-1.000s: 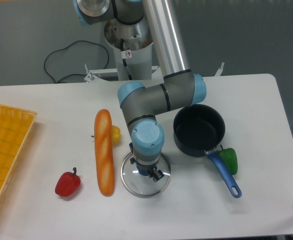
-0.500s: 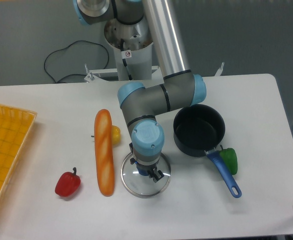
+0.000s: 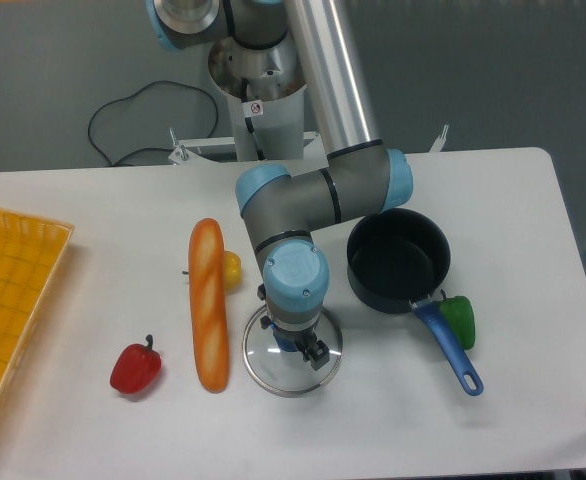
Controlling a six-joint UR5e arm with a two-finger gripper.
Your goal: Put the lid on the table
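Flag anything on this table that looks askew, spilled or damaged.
Nothing stands out. The lid lies flat on the table under the gripper, beside the baguette. The saucepan stands upright and uncovered, with a green pepper by its handle. Nothing looks spilled or broken.

The arm drops from twelve o'clock, elbow bent, wrist pointing straight down; the gripper (image 3: pixel 295 345) sits beneath the wrist, its fingers mostly hidden, their spread impossible to judge
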